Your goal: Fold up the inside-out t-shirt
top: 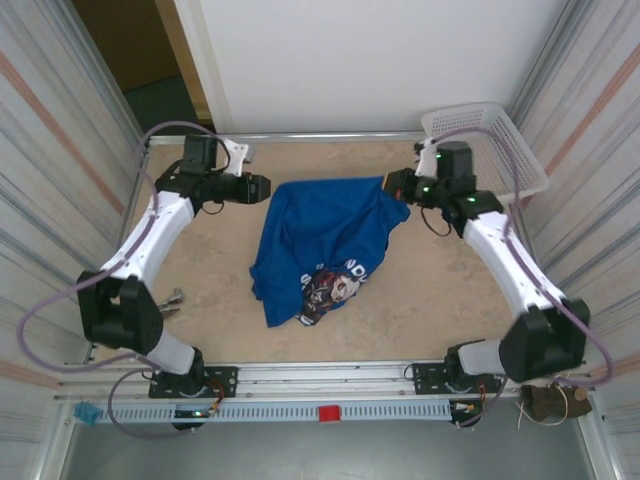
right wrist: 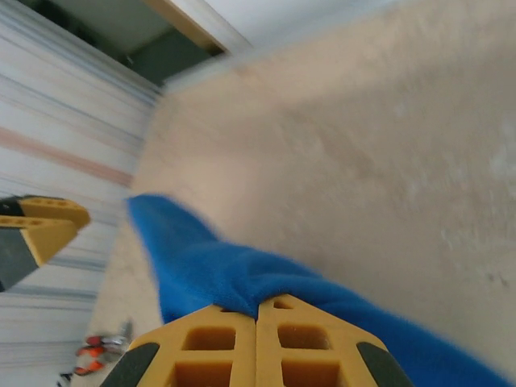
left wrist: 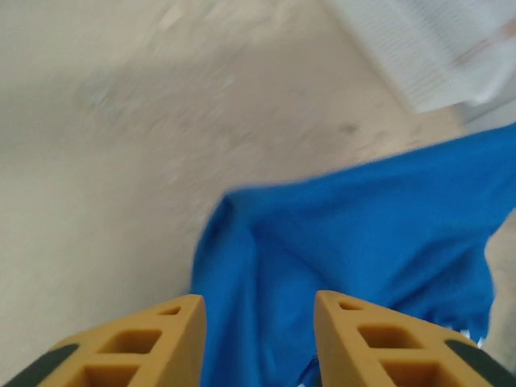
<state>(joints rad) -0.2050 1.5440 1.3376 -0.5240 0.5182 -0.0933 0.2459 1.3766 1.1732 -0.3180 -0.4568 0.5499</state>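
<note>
Top external: t-shirt (top: pixel 320 240), long axis far-to-near; right gripper (top: pixel 395 186) clamped on its far right corner; left gripper (top: pixel 262 188), jaws apart, just beside its far left corner.

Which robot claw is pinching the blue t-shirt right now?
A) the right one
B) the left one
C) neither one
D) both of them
A: the right gripper has its yellow fingers pressed together on a fold of the blue t-shirt, while the left gripper has its fingers spread apart.
</note>
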